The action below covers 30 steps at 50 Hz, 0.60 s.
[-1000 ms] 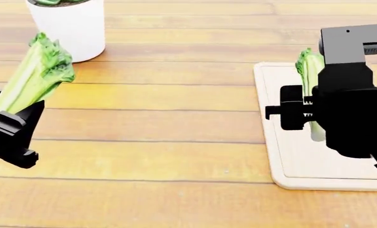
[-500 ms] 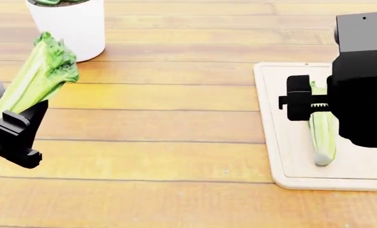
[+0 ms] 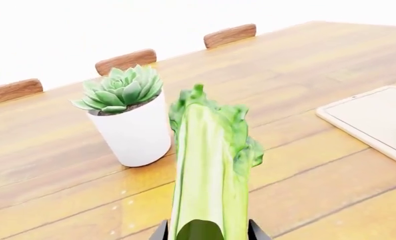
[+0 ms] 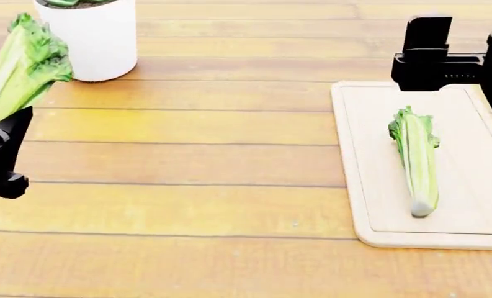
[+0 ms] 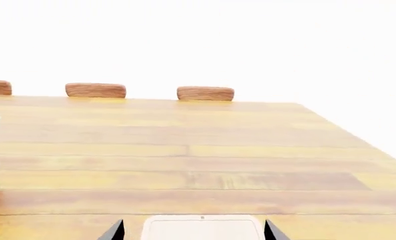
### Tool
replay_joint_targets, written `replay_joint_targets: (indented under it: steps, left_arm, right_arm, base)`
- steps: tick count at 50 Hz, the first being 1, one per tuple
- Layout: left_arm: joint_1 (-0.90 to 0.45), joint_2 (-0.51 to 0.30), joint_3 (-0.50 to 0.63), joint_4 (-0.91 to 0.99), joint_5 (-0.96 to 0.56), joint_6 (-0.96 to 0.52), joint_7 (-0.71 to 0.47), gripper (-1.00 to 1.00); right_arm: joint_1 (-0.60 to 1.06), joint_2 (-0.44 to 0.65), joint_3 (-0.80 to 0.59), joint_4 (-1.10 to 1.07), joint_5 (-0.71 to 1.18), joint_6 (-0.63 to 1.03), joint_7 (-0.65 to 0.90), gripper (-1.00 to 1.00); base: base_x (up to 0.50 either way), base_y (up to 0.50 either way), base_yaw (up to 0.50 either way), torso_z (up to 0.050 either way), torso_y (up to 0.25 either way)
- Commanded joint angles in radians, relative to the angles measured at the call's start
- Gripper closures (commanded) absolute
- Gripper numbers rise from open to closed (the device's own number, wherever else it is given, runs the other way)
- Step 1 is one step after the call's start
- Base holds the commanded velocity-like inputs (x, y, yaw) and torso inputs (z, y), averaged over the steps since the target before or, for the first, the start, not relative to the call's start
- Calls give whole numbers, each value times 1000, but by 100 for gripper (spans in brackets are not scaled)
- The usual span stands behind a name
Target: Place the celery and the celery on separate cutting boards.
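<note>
One celery (image 4: 418, 162) lies flat on a pale cutting board (image 4: 378, 214) at the right, leafy top away from me. My right gripper (image 4: 444, 65) is open and empty, raised over the board's far edge. In the right wrist view its gripper (image 5: 194, 232) frames the board's edge (image 5: 201, 227). My left gripper (image 4: 2, 155) is shut on the second celery (image 4: 18, 68) and holds it in the air at the far left, leaves up. In the left wrist view that celery (image 3: 207, 170) stands between the jaws of the gripper (image 3: 207, 235). The second cutting board is out of view.
A white pot (image 4: 92, 37) with a green plant stands at the back left, close to the held celery; it also shows in the left wrist view (image 3: 134, 130). Chair backs (image 5: 204, 93) line the table's far edge. The board with the celery shows in the left wrist view (image 3: 371, 120).
My right gripper has let go of the celery, opened, and drawn up and back; that celery now lies on the board. My left gripper has moved left and up with its celery.
</note>
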Motion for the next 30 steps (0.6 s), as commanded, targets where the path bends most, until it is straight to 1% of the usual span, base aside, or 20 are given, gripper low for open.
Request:
replay_joint_targets:
  steps: [1, 6, 12, 18, 30]
  left_arm:
    - [-8, -15, -30, -7, -13, 31, -2, 100]
    - [-15, -22, -29, -12, -24, 27, -10, 100]
    - [12, -41, -34, -4, -11, 39, 2, 100]
    - [14, -39, -36, -6, -10, 51, 1, 100]
    - [31, -62, -42, 1, -26, 55, 3, 100]
  right_arm:
    - [-31, 19, 14, -81, -43, -39, -59, -100]
    - [-27, 24, 8, -85, -43, -26, -54, -100]
    - [-25, 24, 7, -84, -42, -23, -55, -100]
    - [-15, 27, -5, -85, -48, -10, -66, -100]
    - [-15, 26, -2, -83, -39, -6, -59, -100]
  base:
    - [0, 0, 0, 0, 0]
    - [0, 273, 0, 0, 0]
    - [0, 500, 0, 0, 2]
    - [0, 500, 0, 2, 0]
    - [0, 500, 0, 0, 0]
